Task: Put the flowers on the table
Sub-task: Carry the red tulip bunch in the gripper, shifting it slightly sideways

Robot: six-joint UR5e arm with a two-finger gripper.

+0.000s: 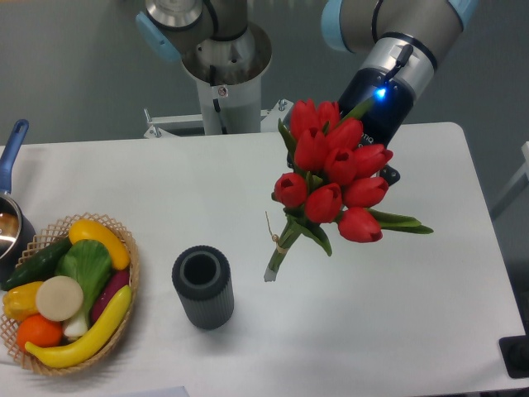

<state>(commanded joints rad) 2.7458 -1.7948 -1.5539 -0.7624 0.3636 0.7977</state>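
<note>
The flowers (331,178), a bunch of red tulips with green leaves and stems tied with string, hang tilted over the white table (413,314) right of its middle. The blooms point up and right. The cut stem ends (273,269) point down and left, well clear of the tabletop. My gripper (385,174) comes down from the upper right behind the blooms and holds the bunch. Its fingers are mostly hidden by the tulip heads.
A dark grey ribbed vase (202,287) stands left of the stem ends. A wicker basket (128,248) of toy fruit and vegetables sits at the front left. A pot with a blue handle (12,145) is at the left edge. The arm's base (223,62) stands at the back.
</note>
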